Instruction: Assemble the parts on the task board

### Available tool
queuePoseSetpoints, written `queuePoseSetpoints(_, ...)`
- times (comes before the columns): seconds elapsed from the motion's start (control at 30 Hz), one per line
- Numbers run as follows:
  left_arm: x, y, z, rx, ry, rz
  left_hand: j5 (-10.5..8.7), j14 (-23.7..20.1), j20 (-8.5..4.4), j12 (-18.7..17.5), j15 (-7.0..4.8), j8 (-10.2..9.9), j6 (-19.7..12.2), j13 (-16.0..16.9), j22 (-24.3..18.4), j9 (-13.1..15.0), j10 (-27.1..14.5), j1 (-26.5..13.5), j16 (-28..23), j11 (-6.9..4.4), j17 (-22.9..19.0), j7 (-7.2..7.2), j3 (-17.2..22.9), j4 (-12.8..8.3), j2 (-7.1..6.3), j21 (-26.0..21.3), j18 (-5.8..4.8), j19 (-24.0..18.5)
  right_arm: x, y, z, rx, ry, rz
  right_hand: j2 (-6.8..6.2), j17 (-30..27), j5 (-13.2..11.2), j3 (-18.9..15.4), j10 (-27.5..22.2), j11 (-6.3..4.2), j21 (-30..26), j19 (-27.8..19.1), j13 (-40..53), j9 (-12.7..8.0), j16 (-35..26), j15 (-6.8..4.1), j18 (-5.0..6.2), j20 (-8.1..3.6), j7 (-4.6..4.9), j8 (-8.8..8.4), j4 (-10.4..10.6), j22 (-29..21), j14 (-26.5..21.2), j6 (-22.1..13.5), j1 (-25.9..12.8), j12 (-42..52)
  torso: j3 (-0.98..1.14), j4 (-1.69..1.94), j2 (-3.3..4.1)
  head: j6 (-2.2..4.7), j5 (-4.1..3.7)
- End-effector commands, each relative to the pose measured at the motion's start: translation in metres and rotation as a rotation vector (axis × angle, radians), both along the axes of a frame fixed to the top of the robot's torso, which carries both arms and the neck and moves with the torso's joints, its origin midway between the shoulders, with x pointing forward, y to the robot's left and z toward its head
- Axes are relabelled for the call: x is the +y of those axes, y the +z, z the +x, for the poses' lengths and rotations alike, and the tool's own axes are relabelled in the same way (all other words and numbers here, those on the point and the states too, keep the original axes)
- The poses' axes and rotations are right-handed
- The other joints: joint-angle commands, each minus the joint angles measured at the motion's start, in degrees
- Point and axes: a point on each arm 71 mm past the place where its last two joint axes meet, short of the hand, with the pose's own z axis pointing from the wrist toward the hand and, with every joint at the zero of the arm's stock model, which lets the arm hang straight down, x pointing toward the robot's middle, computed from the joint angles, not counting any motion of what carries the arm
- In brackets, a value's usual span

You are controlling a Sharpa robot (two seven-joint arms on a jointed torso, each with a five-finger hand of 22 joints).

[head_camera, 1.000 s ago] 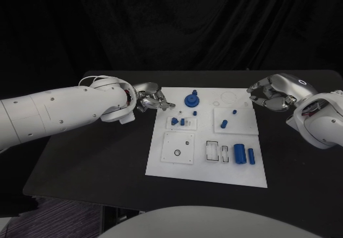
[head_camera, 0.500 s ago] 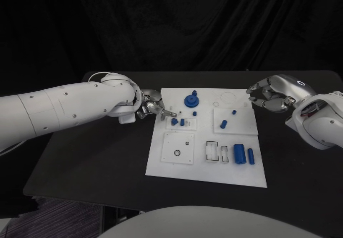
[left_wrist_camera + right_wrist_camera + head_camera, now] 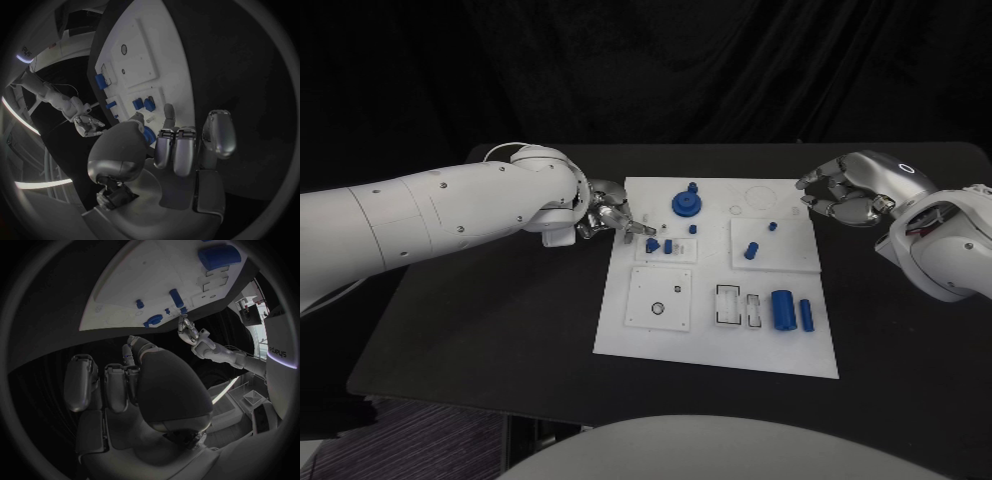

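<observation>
Reaching Over the White Board

Reaching in from the left of the head picture, the left silver hand sits at the upper left edge of the flat white task board, with its fingers stretched over the board's edge. In the left wrist picture this hand has its fingers lying side by side and a bit bent, with the thumb beside them. A spot of blue shows between the thumb and the fingers, but I cannot tell if the hand is pinching it.

The right silver hand is in the upper right of the head picture, above the black counter, just past the board's upper right corner. Its fingers are curled in. In the right wrist picture this hand has bent fingers with nothing seen inside them.

The board lies in the middle of the counter. A round blue part with a peg on top stands near the board's top. Small blue pieces sit just under the left hand's fingertips. A small blue peg sits on the square plate at the board's right. Two tall blue blocks lie side by side lower on the right.
</observation>
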Motion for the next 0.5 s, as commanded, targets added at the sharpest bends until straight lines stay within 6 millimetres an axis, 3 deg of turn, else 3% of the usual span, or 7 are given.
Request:
queuePoseSetpoints(0.03, -0.0028, -0.0003, 0.0005, 0.007, 0.0, -0.013, 0.44, 6.05, 0.3, -0.03, 0.38, -0.46, -0.08, 15.05, 9.21, -0.11, 5.86, -0.06, 0.15, 0.41, 15.08, 0.14, -0.46, 0.02, 0.89, -0.39, 0.92, 0.0, 0.0002, -0.0014, -0.0003, 0.007, -0.002, -0.004, -0.04, 8.86, 0.24, 0.32, -0.16, -0.02, -0.21, 0.38, 7.11, -0.07, -0.31, -0.41, 0.22, -0.26, -0.32, -0.35, -0.09, 10.54, 4.48, 0.0, -0.4, -0.34, 0.03, -0.01, 0.01, -0.01, -0.11)
queuePoseSetpoints(0.5, -0.0064, -0.0047, 0.0042, 0.004, -0.003, -0.025, 1.35, 6.05, 0.41, -0.03, 0.52, -0.83, -0.64, 15.05, 9.08, -0.3, 5.86, 0.37, 0.15, 0.57, 15.08, 0.32, -1.06, -0.14, 1.82, -0.87, 1.02, -0.34, 0.0005, -0.0021, -0.0002, 0.01, 0.0, -0.006, 0.04, 8.82, 0.25, 0.39, -0.14, -0.03, -0.25, 0.37, 7.11, -0.07, -0.35, -0.42, 0.23, -0.27, -0.32, -0.35, -0.07, 10.53, 4.47, 0.0, -0.46, -0.34, 0.04, -0.01, -0.05, -0.01, -0.19)
